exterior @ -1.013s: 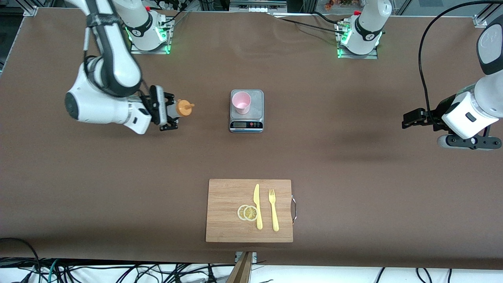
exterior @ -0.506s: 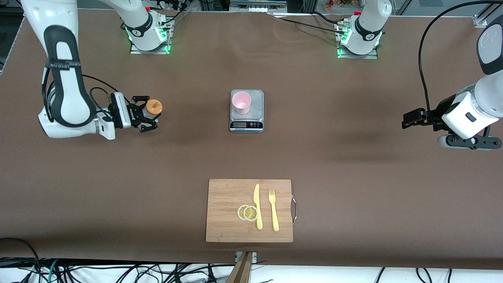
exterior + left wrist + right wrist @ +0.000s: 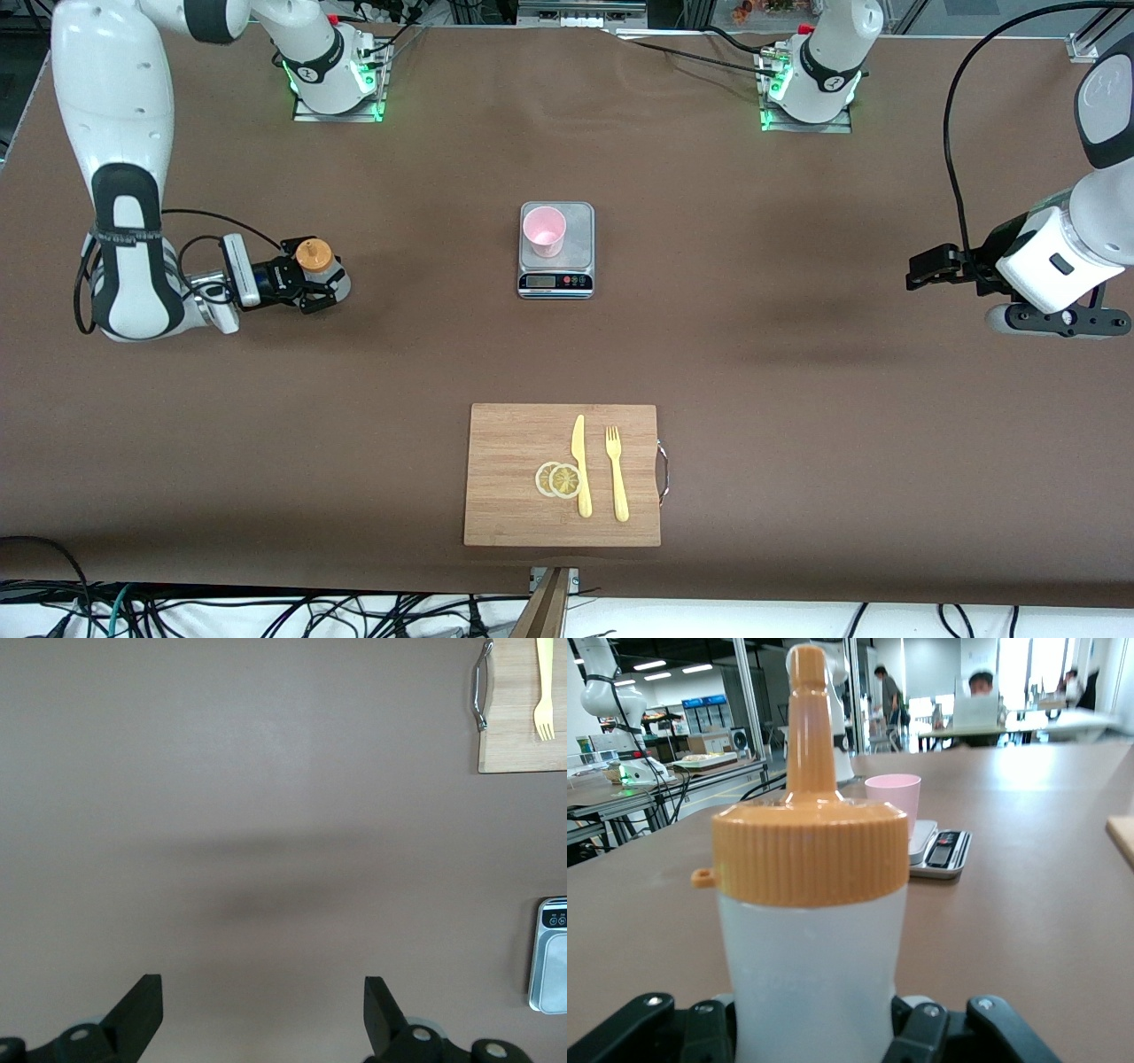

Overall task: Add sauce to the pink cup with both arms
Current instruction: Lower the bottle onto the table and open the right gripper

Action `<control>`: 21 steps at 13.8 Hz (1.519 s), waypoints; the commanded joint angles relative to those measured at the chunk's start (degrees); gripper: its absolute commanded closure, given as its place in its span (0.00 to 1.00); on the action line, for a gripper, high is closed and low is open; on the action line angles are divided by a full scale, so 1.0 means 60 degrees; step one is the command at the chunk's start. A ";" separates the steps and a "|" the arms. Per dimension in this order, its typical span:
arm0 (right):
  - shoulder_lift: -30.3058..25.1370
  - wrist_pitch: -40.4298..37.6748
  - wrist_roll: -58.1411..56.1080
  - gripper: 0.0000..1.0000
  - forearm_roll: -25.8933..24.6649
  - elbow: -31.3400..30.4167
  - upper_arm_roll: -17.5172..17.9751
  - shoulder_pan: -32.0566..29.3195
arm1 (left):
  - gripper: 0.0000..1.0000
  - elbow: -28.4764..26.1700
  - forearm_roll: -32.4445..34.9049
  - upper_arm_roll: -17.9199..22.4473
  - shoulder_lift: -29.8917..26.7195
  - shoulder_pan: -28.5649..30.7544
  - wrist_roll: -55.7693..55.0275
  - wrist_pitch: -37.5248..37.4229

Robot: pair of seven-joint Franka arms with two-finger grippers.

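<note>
One bottle, the sauce, now upright, carried away from the pink cup; pouring apparently finished. Right gripper fingers clamp it near the table. Left gripper waits, fingers apart.

I see the small pale pink plastic cup on the flat grey kitchen scale, mid counter. Nearer the front camera lies the rectangular bamboo cutting board, carrying two round lemon slices, a yellow plastic knife beside them and a yellow plastic fork beside the knife. The translucent squeeze bottle of sauce stands upright toward the right arm's end, in my right gripper. Left gripper waits over its own end.
</note>
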 commanded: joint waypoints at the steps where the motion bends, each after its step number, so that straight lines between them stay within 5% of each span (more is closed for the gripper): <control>1: 0.0890 -0.0708 -0.0422 0.96 0.0456 0.1187 0.0131 -0.0402 | 0.00 0.0298 -0.0251 0.0029 0.0117 0.0028 0.0193 -0.0181; 5: 0.1930 -0.0752 -0.0334 0.95 0.0735 0.2346 0.1065 -0.1499 | 0.00 0.0298 -0.0251 0.0029 0.0117 0.0028 0.0193 -0.0181; 6: 0.1976 -0.0767 -0.0291 0.85 0.0720 0.2347 0.1286 -0.1647 | 0.00 0.0283 -0.0251 0.0029 0.0117 0.0028 0.0193 -0.0181; 7: 0.1947 -0.0781 -0.0247 0.70 0.0648 0.2347 0.1288 -0.1648 | 0.00 0.0298 -0.0236 0.0029 0.0117 0.0028 0.0193 -0.0181; 8: 0.1903 -0.0781 -0.0261 0.08 0.0604 0.2347 0.1273 -0.1677 | 0.00 0.0298 -0.0251 0.0029 0.0132 0.0028 0.0193 -0.0181; 9: 0.1903 -0.0781 -0.0261 0.00 0.0545 0.2347 0.1259 -0.1765 | 0.00 0.0283 -0.0251 0.0029 0.0132 0.0028 0.0193 -0.0181; 13: 0.1728 -0.0986 -0.0188 0.00 0.0121 0.2347 0.0836 -0.1911 | 0.00 0.0298 -0.0236 0.0029 0.0132 0.0028 0.0193 -0.0195; 21: 0.1011 -0.1133 0.1447 0.00 -0.0144 0.2376 -0.1434 -0.1780 | 0.00 0.0298 -0.0251 0.0029 0.0132 0.0028 0.0193 -0.0181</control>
